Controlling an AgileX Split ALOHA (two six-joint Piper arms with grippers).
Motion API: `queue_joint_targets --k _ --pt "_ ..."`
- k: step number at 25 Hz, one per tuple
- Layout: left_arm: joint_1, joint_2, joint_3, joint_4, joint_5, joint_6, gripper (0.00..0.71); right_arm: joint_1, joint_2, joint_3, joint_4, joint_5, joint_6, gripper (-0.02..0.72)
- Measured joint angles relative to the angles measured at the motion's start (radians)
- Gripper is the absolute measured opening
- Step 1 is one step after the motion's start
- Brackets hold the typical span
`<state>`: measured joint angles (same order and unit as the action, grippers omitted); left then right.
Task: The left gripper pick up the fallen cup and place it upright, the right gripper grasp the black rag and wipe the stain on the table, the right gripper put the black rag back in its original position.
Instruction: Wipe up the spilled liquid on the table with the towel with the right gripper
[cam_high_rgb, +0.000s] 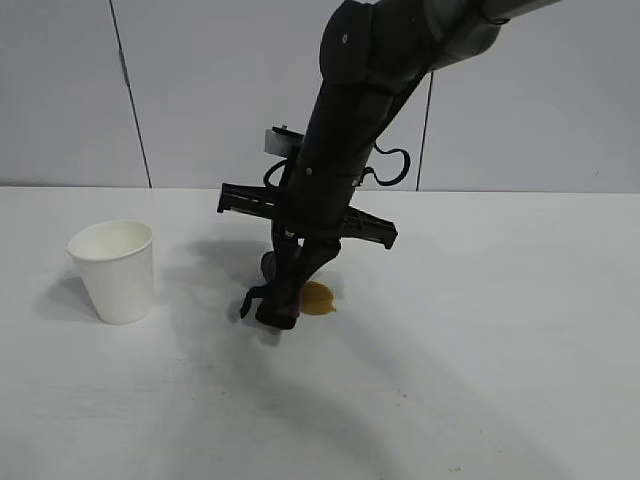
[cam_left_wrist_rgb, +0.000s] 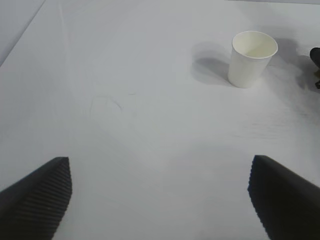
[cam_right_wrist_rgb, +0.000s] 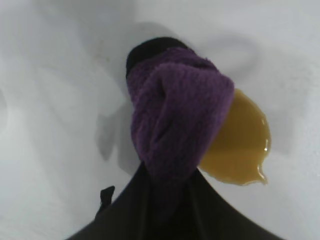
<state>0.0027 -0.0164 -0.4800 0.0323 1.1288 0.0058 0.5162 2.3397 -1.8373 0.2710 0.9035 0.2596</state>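
Rag work underway: right gripper (cam_high_rgb: 272, 312) has its jaws clamped on the black rag (cam_right_wrist_rgb: 176, 109), a bunched purple-and-black wad hanging from the tips. It points steeply down just beside the stain (cam_right_wrist_rgb: 240, 145). From the right wrist view the wad overlaps the stain's near edge; whether it touches the liquid, can't tell.

Stain is an amber blotch on the tabletop (cam_high_rgb: 480, 340), right of the cup (cam_high_rgb: 115, 270) and well apart from it. Cup stands upright, mouth up, so that step looks done. Left gripper (cam_left_wrist_rgb: 160, 200) is idle, jaws wide apart with nothing between them, the cup well ahead of it.

Handling, my read:
- Rag is soft, light and absorbent. It will flatten under pressure and may drag or slip in the jaws; the hold at the bunched top looks sensible, leaving the loose bulk free to mop.
- Stain is wet and pooled, so it may smear outward if pushed fast.
- Cup is thin paper, light, tips easily; keep the wipe away from it.
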Motion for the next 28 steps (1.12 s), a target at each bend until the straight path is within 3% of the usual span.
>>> queue_joint_targets --k 7,17,28 --pt "0.0 0.0 0.0 0.0 0.0 0.0 0.688 0.0 0.017 0.0 0.019 -0.017 0.0 0.092" --pt "0.0 0.0 0.0 0.0 0.0 0.0 0.688 -0.02 0.015 -0.007 -0.057 0.083 0.006 0.092" --pt "0.0 0.0 0.0 0.0 0.0 0.0 0.688 -0.073 0.004 -0.054 -0.259 0.225 0.007 0.092"
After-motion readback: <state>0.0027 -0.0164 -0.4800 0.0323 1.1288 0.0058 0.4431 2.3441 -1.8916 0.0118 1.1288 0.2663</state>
